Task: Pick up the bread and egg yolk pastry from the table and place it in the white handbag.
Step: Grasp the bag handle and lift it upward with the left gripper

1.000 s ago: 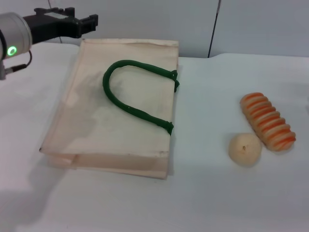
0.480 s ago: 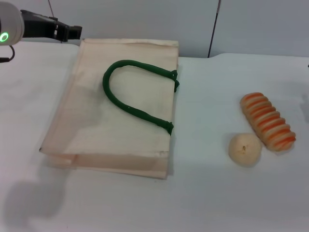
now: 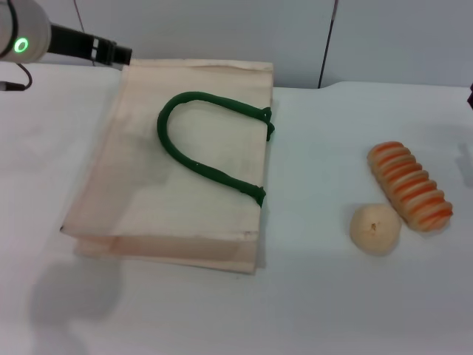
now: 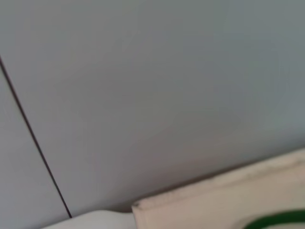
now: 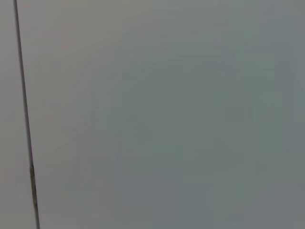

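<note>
**Bag flat, both pastries waiting on the table**

While the white handbag (image 3: 181,159) lies flat on the left half of the table (image 3: 318,296), its dark green handle (image 3: 207,144) looped across the upper face, neither pastry has been lifted. The bread (image 3: 410,185), an orange-and-cream ridged loaf, lies on the right side, well apart from the bag. The egg yolk pastry (image 3: 375,228), a pale round ball, sits just beside the loaf's near end, on its left; whether they touch I cannot tell.

The left gripper (image 3: 111,54) hangs at the bag's far left corner, above the far edge; its fingers are not clear enough to judge, so I cannot tell whether they are released or clenched. The right gripper is out of sight in every view, its wrist camera showing only the bare wall.

By my reading, the task is at its opening step: readying the bag before any pick. The next move likely calls for the left gripper to take hold of the bag's edge or handle and open the mouth, and for the right arm to come down over the bread.
</note>
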`<action>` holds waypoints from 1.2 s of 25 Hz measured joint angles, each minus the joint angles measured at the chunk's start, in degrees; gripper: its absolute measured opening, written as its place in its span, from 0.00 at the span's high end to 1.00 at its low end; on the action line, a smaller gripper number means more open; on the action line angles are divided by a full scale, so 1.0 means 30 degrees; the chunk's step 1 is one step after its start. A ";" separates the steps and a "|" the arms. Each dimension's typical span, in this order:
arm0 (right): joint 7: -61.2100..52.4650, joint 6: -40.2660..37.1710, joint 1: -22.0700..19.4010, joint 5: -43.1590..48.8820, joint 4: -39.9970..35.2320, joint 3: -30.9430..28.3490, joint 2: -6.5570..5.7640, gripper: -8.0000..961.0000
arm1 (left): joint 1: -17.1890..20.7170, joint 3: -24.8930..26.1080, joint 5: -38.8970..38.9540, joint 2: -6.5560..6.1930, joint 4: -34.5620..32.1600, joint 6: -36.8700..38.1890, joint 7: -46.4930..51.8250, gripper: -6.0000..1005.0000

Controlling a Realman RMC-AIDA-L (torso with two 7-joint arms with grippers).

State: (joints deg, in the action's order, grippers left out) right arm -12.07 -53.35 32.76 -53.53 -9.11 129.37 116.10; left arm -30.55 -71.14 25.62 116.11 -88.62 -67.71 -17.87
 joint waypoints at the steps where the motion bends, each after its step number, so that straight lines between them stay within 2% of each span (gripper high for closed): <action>1: 0.0000 0.0000 0.0008 0.0000 -0.0004 0.0000 0.0000 0.30 | -0.0201 -0.0054 -0.0249 -0.0012 -0.0021 -0.0441 -0.0086 0.36; 5: 0.0000 0.0003 0.0030 0.0001 0.0024 0.0001 0.0000 0.30 | -0.0928 -0.0175 -0.1319 0.0052 -0.0173 -0.1809 -0.0014 0.36; 10: 0.0003 0.0002 0.0155 0.0001 -0.0007 0.0000 -0.0001 0.30 | -0.1232 -0.0339 -0.1319 0.0065 0.0041 -0.1918 0.0500 0.36; 16: 0.0010 0.0002 0.0181 0.0001 -0.0010 0.0164 -0.0001 0.30 | -0.1644 -0.1636 -0.1925 0.0000 0.0744 -0.1732 -0.0514 0.37; 24: 0.0012 0.0001 0.0182 0.0000 0.0034 0.0175 -0.0001 0.30 | -0.1644 -0.2047 -0.2292 0.0013 0.0800 -0.1788 -0.2803 0.37; 30: 0.0012 0.0000 0.0182 0.0000 0.0030 0.0262 -0.0001 0.30 | -0.1663 -0.2788 -0.2759 0.0070 0.1359 -0.1254 -0.2977 0.37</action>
State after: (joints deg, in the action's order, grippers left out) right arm -12.03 -53.35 33.31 -53.53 -9.02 130.16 116.10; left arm -35.54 -79.51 17.34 116.32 -84.54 -71.47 -26.80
